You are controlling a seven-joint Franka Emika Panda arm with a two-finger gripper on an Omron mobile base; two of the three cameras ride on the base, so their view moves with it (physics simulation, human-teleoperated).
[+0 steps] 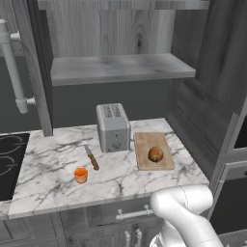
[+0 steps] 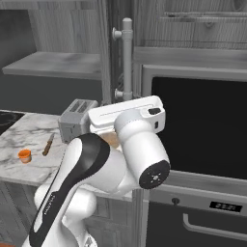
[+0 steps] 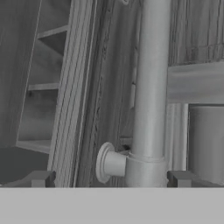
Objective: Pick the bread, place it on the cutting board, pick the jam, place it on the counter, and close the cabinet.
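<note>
The bread (image 1: 155, 154) lies on the cutting board (image 1: 144, 161), to the right of the toaster. On the marble counter (image 1: 48, 164) near its front edge stands the orange jam (image 1: 81, 174), also seen at the left as jam (image 2: 24, 155). The cabinet (image 1: 120, 67) is open, its grey shelf bare. My gripper (image 3: 109, 180) is open, its fingertips (image 3: 41, 178) on either side of the silver bar handle (image 3: 148, 87) of the right cabinet door. The bar runs nearer the right tip. My white hand (image 2: 126, 116) sits just below that handle (image 2: 127, 58).
A grey toaster (image 1: 113, 126) stands at the back of the counter, a knife (image 1: 91, 157) lies in front of it. A black cooktop (image 1: 9, 159) is at the left. The left cabinet door's handle (image 1: 10, 62) juts out. A dark oven (image 2: 198, 125) fills the right.
</note>
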